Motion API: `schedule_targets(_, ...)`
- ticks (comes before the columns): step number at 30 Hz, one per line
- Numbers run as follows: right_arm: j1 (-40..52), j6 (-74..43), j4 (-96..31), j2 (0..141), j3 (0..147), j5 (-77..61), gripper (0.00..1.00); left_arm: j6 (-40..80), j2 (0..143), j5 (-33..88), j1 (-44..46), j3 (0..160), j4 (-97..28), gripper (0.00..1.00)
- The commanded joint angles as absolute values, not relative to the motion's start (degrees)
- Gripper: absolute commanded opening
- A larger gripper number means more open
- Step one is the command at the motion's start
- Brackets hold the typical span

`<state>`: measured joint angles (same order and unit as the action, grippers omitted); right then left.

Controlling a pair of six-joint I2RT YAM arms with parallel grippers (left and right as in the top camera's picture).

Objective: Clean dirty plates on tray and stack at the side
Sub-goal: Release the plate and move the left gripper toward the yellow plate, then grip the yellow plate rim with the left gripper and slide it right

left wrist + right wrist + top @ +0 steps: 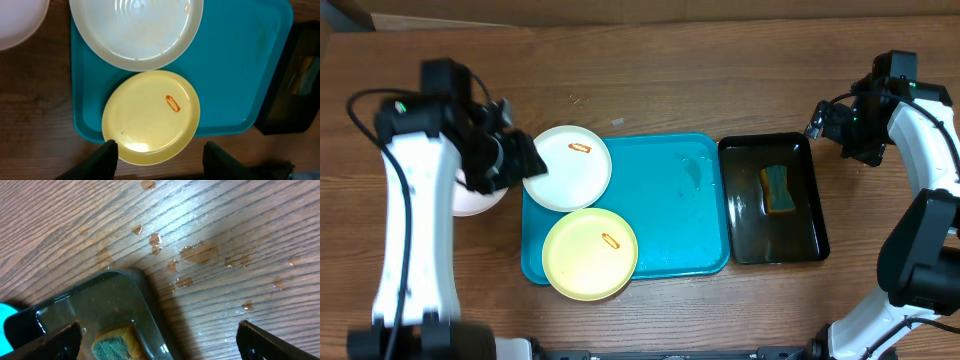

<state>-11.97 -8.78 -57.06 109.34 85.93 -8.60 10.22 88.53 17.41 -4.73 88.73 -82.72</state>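
The turquoise tray (680, 210) lies mid-table. A white plate (570, 170) with an orange smear sits on its back left corner. A pale yellow plate (588, 255) with a smear overhangs its front left edge. A third, pale plate (470, 198) lies on the table left of the tray, partly hidden by my left arm. My left gripper (525, 160) is open and empty, held above the white plate's left edge. In the left wrist view its fingers (160, 160) frame the yellow plate (150, 117), with the white plate (135, 30) and tray (235, 65) beyond. My right gripper (840, 125) is open and empty.
A glossy black tray (810, 215) holding water and a yellow-green sponge (778, 190) stands right of the turquoise tray. In the right wrist view the open fingers (160, 347) hang over its corner (125, 285) and sponge (112, 345). Water drops (200, 252) lie on the wood.
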Motion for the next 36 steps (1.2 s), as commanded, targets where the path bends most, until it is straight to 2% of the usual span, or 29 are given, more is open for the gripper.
schedule_targets(1,-11.92,-8.78,-56.90,109.14,86.48,-8.62,1.00,17.65,81.71,9.54,0.38,79.40,-81.52,0.58)
schedule_targets(4,-11.92,-8.78,-56.90,109.14,86.48,-8.62,1.00,24.14,77.30,2.28,2.98,71.66,-81.03,0.58)
schedule_targets(7,-11.92,-8.78,-56.90,109.14,86.48,-8.62,1.00,31.66,75.11,-0.25,3.03,64.55,-79.48,0.52)
schedule_targets(16,-11.92,-8.78,-56.90,109.14,86.48,-8.62,1.00,33.28,74.94,8.71,3.03,47.90,-67.51,0.41)
schedule_targets(25,-11.92,-8.78,-56.90,109.14,86.48,-8.62,1.00,35.40,74.94,9.43,3.03,39.99,-61.76,0.34)
schedule_targets(30,-11.92,-8.78,-56.90,109.14,86.48,-8.62,1.00,35.38,74.94,10.00,3.05,38.98,-61.17,0.14)
schedule_targets(36,-11.92,-8.78,-56.90,109.14,86.48,-8.62,1.00,35.38,74.94,10.13,3.05,37.85,-59.94,0.11)
